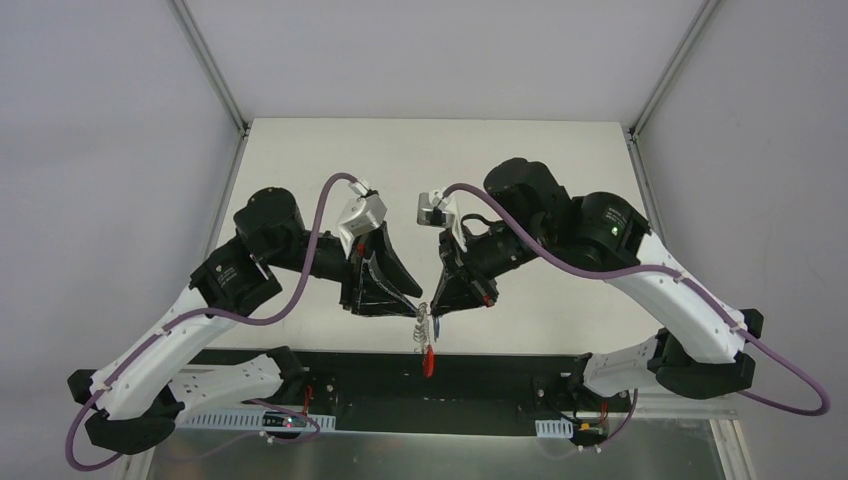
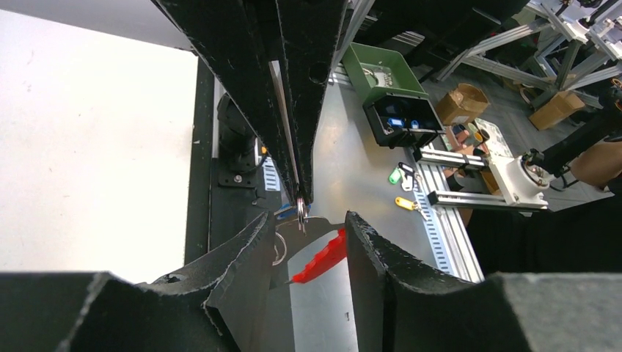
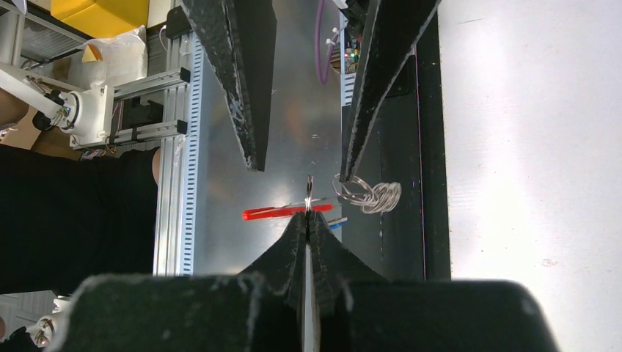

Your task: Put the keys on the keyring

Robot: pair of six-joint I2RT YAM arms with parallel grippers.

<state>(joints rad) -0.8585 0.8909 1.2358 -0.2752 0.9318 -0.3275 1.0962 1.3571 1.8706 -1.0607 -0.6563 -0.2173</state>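
While both arms meet above the near edge of the white table (image 1: 420, 160), the threading step looks to be in hand. The right gripper (image 3: 309, 214) is pinched fully together on one thin silver ring, seen edge-on and held in the air. The left gripper (image 3: 301, 171) faces it with its fingers well apart and nothing between them, one fingertip just beside the wire and perhaps touching it.

The red curved plastic strip (image 2: 323, 258) hangs from the pinch. The bunch of thin silver wire rings (image 3: 370, 196) dangles close by. Only a sliver of the key's blue oblong plastic tag (image 3: 336, 224) shows, just beside the right fingertips, and I cannot tell whether it is threaded.

The next move, I judge, calls for the left fingers to close on a loose ring and steady it against the pinched one, with fine alignment.
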